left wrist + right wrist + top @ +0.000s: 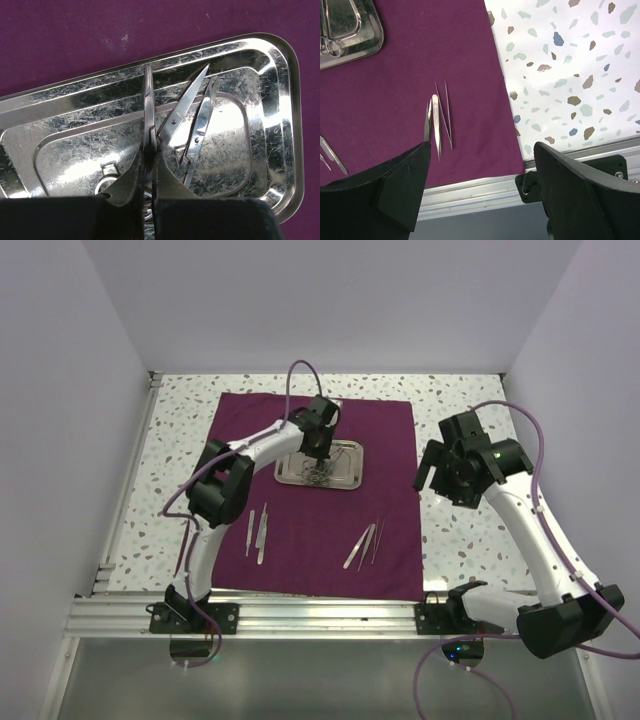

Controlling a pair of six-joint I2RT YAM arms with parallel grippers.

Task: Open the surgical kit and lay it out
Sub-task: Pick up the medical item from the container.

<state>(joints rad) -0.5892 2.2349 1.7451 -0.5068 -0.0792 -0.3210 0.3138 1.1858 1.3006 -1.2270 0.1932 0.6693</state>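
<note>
Well inside tray (286, 105), left claw (149, 164) pinching a straight thin tool

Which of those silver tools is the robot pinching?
The straight thin one in the tray, clamped by the left gripper; the scissors beside it lie loose.

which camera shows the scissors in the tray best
Left wrist: the scissors fill the frame, blades clear, lying in the steel tray, beside the thin tool pinched by the left gripper. Top external shows only a tiny tangle; right wrist only ring handles at its corner.
</note>
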